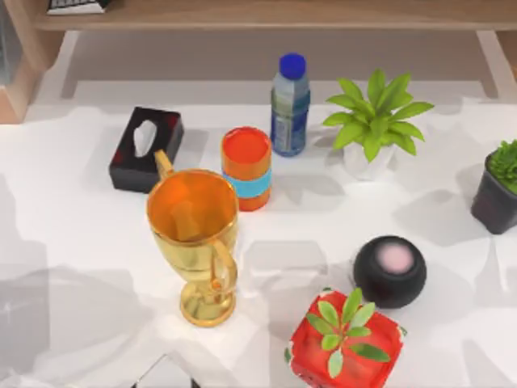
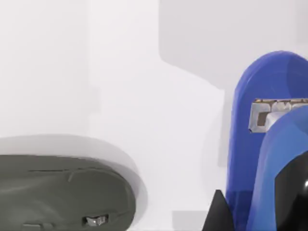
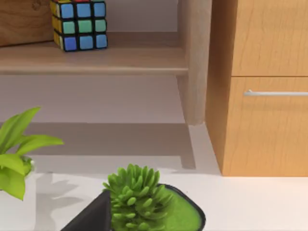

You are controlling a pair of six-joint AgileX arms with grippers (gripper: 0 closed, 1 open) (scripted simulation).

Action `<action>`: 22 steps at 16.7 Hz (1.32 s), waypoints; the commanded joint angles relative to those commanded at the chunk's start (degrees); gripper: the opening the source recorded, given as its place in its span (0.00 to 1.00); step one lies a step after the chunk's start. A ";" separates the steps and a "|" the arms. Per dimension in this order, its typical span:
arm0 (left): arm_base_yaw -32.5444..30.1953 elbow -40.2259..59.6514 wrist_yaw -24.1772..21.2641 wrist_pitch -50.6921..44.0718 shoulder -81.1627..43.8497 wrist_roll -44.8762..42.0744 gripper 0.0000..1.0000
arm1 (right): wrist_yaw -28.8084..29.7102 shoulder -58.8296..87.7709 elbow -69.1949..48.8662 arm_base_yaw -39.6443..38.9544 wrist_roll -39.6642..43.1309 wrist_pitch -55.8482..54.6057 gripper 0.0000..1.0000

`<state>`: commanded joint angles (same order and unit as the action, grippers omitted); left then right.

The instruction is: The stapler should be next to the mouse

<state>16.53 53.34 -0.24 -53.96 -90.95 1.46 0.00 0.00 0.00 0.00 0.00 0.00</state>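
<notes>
Your left wrist view puts the glossy blue plastic stapler (image 2: 269,144) on the white table (image 2: 144,96), apart from the dark grey rounded mouse (image 2: 62,195) toward its eight o'clock. It presumably sits there as the pair to close up. Whether either arm's jaws are apart or together, you cannot tell.
</notes>
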 joint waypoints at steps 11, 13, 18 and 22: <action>5.33 26.53 -0.47 -3.29 -21.80 -24.45 0.00 | 0.00 0.00 0.00 0.00 0.00 0.00 1.00; 5.33 26.53 -0.47 -3.29 -21.80 -24.45 0.00 | 0.00 0.00 0.00 0.00 0.00 0.00 1.00; 5.05 26.68 0.23 -2.63 -22.48 -23.95 0.00 | 0.00 0.00 0.00 0.00 0.00 0.00 1.00; 4.96 27.28 1.74 -2.15 -24.17 -23.02 0.00 | 0.00 0.00 0.00 0.00 0.00 0.00 1.00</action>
<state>21.49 80.63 1.50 -56.11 -115.12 -21.56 0.00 0.00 0.00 0.00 0.00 0.00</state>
